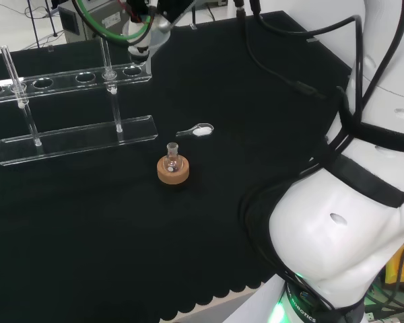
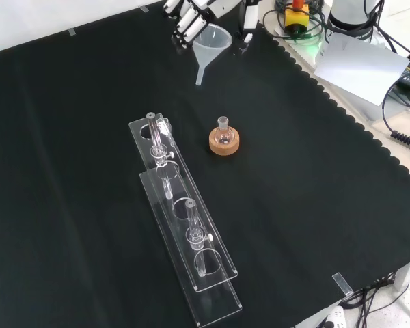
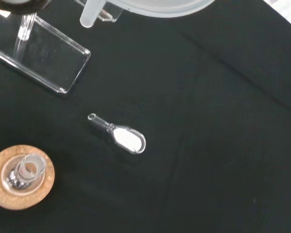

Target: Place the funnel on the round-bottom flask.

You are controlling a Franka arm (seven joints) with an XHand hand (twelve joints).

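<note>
In the head view the arm's big white link (image 1: 337, 235) bulks nearest, at the right, draped with black cables. Beyond it spreads the black cloth (image 2: 314, 225) of the bench. On the cloth stands a long clear test-tube rack (image 2: 184, 232), running lengthwise in the front view, with a few glass tubes upright in its holes. At the top of the front view the hand (image 2: 188, 18) comes in with its fingers curled round the rim of a translucent plastic funnel (image 2: 210, 44), which hangs above the cloth with its stem pointing down and a little to the left. Well apart from it, nearer the middle of the cloth and just to the right of the rack's far end, a small round-bottom flask (image 2: 223, 134) sits upright in a cork ring (image 2: 224, 144), neck open. To the right of rack and flask in the wrist view lies a small clear scoop (image 3: 122, 136) holding white powder.
</note>
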